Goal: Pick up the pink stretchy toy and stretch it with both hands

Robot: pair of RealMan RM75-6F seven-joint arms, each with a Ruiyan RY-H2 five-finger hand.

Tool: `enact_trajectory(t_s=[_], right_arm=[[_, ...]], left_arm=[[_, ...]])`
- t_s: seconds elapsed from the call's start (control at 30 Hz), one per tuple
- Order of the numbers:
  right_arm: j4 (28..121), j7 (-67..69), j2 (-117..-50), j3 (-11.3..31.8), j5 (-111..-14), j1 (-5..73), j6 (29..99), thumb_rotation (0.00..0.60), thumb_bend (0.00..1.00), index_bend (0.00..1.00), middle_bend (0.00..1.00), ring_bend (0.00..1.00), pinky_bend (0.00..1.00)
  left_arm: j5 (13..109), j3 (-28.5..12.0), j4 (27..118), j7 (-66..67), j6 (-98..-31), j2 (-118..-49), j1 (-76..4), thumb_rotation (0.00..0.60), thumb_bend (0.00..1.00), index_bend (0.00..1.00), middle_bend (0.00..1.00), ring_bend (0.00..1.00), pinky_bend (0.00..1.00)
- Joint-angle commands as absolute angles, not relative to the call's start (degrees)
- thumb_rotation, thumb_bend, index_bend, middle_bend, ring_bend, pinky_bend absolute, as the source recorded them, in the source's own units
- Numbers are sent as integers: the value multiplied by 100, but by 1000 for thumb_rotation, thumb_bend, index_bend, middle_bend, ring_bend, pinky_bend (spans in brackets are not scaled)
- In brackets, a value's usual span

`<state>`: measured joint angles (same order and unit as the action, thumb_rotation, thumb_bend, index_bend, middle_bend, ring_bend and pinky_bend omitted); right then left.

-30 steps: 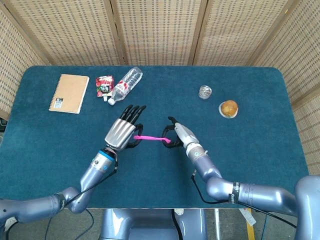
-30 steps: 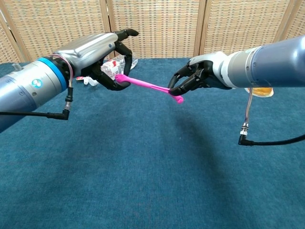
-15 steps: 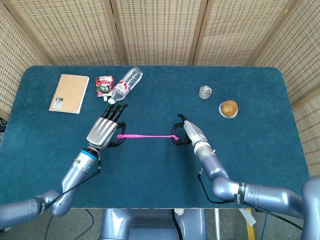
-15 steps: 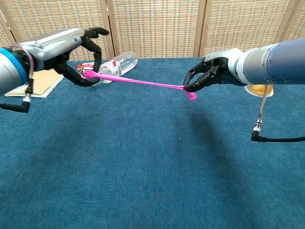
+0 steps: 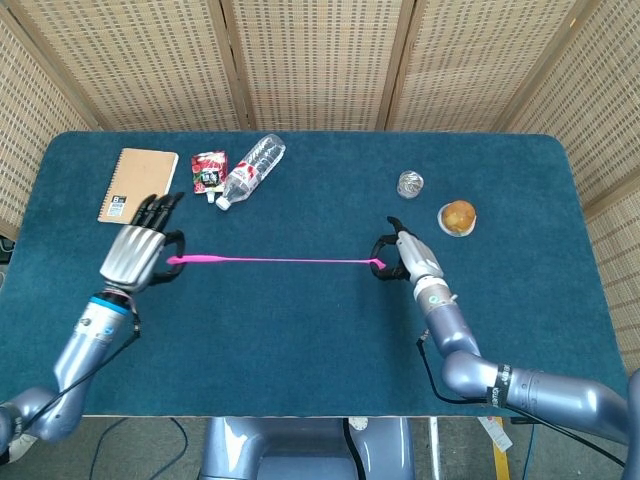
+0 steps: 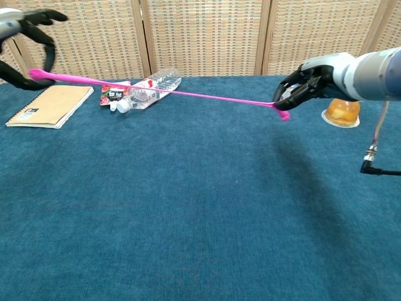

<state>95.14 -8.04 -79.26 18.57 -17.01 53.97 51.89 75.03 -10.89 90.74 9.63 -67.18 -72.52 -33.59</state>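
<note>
Here we hold the toy (image 5: 272, 261) above the table (image 5: 300, 330), pulled into a thin pink line between our two hands: the left hand (image 5: 135, 255) pinches one end, the right hand (image 5: 408, 258) the other. Beyond the left hand lie a notebook (image 5: 138, 186), packet (image 5: 208, 170) and bottle (image 5: 252, 170); a bun (image 5: 458, 216) sits just past the right

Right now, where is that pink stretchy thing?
The pink stretchy toy spans mid-table in the head view, pulled thin between the left robot hand and right robot hand.
</note>
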Motion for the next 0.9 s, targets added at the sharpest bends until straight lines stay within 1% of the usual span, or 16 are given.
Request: enact_trajectory(t_s=[0.03, 0.17, 0.33, 0.57, 0.9], right_arm=[[9554, -761, -7800, 1832, -1781, 5280, 5212, 600, 576, 717, 54, 0, 0], [9632, -704, -7590, 1754, -1965, 5076, 5242, 600, 577, 717, 54, 0, 0], [9717, -642, -7310, 1594, -2343, 4766, 5344, 600, 577, 717, 57, 0, 0], [9688, -599, -6918, 1064, -3760, 4135, 5725, 600, 577, 717, 63, 0, 0], [9603, -52, -6410, 583, -5010, 3315, 6096, 600, 576, 717, 64, 0, 0]], left_arm=[[7414, -1109, 8935, 735, -6796, -7008, -3205, 600, 532, 868, 0, 0, 0], [7178, -1171, 8631, 451, -6769, -6877, -3080, 600, 550, 868, 0, 0, 0], [6829, -1261, 8053, -119, -6511, -6884, -2995, 600, 566, 868, 0, 0, 0], [6686, -1221, 7001, -915, -6268, -7068, -2807, 600, 571, 868, 0, 0, 0], [6755, -1173, 5761, -1880, -6063, -7330, -2637, 600, 571, 868, 0, 0, 0]])
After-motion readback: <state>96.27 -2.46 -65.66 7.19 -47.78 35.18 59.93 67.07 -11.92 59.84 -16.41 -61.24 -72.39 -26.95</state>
